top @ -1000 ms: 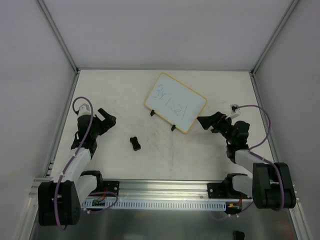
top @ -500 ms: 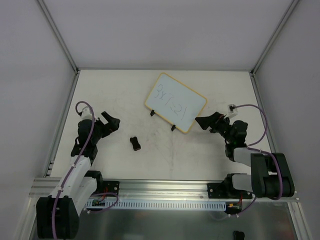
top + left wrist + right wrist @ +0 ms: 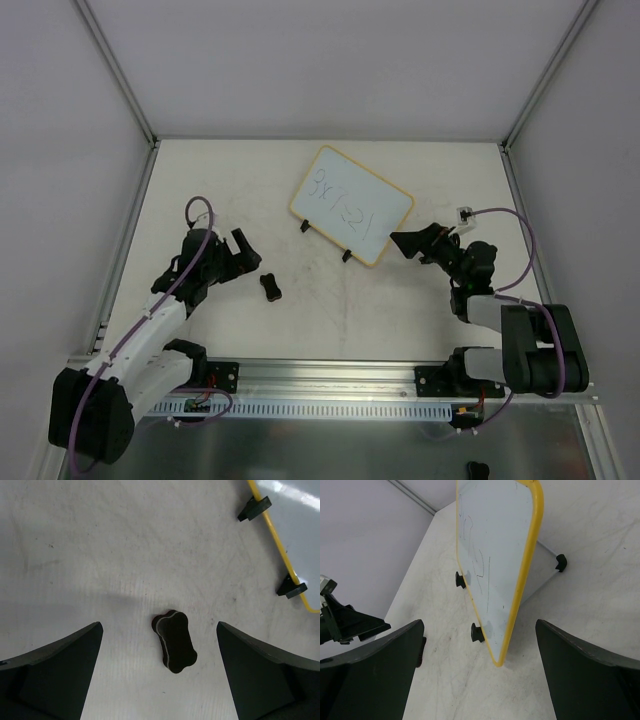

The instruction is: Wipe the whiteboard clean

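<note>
Now my left end effector hangs low over the worktop with its jaws wide open and nothing between the pads. In my left wrist view a small black block, shaped like a bone, lies flat on the worktop ahead of the two fingers, in the gap between them but not touching either one.

My right end effector is also fully open and holds nothing. It points to the whiteboard and stands just beside the board's near right corner, apart from it.

The whiteboard sits at the far middle of the worktop, turned diagonally. It has a thin yellow rim, rounded corners and faint handwriting on its white face. Two small black feet are on the edge that faces my left arm. From my right wrist the board looks raised and leaning back on a grey stand behind it, though I cannot tell how steeply.

The worktop is off-white and matte, with many small dark scuffs and thin grey lines. Pale grey walls close it on three sides, with metal frame bars in the corners. A metal rail runs along the near edge, where both my arms are bolted, and purple cables loop along them.
</note>
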`<action>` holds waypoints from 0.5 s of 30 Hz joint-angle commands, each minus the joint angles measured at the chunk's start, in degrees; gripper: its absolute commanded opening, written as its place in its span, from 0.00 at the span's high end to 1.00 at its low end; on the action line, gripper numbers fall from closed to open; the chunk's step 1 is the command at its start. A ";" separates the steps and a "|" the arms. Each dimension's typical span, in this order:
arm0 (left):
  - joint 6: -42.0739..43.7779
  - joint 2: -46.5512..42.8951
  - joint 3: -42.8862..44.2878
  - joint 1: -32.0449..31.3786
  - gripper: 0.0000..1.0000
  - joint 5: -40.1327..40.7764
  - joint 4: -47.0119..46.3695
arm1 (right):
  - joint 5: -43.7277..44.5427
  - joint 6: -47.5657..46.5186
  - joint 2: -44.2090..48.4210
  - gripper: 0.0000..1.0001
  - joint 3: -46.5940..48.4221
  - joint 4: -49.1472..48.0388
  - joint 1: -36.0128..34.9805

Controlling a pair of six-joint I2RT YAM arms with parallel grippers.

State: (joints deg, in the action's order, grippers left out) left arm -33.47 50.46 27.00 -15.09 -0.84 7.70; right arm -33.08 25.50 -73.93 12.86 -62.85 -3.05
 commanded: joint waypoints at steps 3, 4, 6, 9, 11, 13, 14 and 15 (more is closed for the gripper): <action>-0.27 4.12 2.44 -3.79 0.01 1.02 5.47 | -2.34 1.92 -0.60 0.01 0.58 -7.55 -0.47; -0.80 4.38 2.53 -4.94 0.01 1.19 6.00 | -2.60 2.19 -0.60 0.01 0.67 -7.64 -0.47; -2.82 4.56 2.44 -9.31 0.01 3.81 7.23 | -2.95 2.89 -0.34 0.01 0.85 -7.73 -0.47; -5.28 5.09 2.61 -13.02 0.01 5.76 7.94 | -3.57 3.42 0.19 0.01 0.76 -8.16 -0.47; -6.60 6.84 3.32 -15.31 0.01 7.34 7.94 | -3.83 3.68 0.19 0.01 0.76 -8.69 -0.38; -7.39 8.25 3.84 -16.72 0.01 8.13 8.03 | -4.10 4.21 -0.34 0.01 0.85 -9.57 -0.38; -8.18 9.65 4.37 -17.16 0.01 8.22 8.03 | -4.36 4.30 -0.51 0.01 0.85 -9.66 -0.47; -8.53 10.18 4.72 -17.60 0.01 8.49 8.11 | -4.45 4.39 -0.69 0.01 0.94 -9.75 -0.47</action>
State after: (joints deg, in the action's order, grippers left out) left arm -38.70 58.83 29.17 -31.44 4.73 14.44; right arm -36.10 29.39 -74.35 12.84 -67.51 -3.07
